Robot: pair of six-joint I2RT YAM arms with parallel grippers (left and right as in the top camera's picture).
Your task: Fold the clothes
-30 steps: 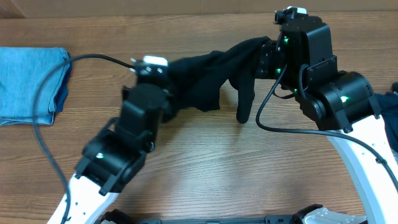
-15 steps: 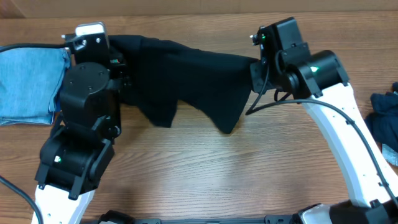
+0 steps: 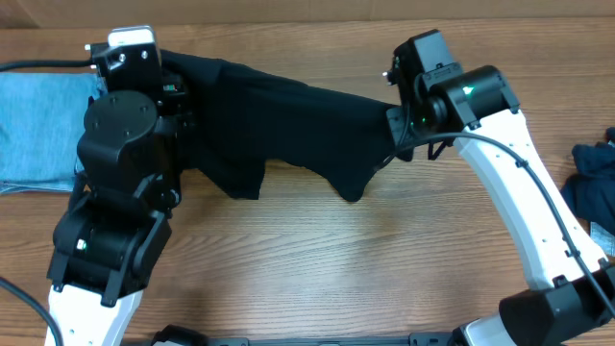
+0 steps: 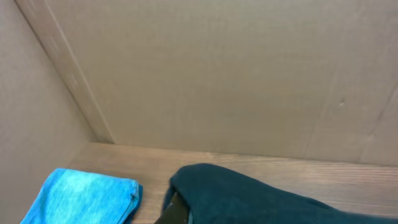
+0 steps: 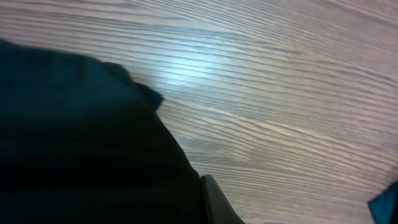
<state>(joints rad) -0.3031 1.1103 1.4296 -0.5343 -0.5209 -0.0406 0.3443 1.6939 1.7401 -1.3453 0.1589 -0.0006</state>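
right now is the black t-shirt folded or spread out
Spread, not folded: the black T-shirt hangs stretched between the left claw and the right claw, its lower edge sagging in uneven flaps.
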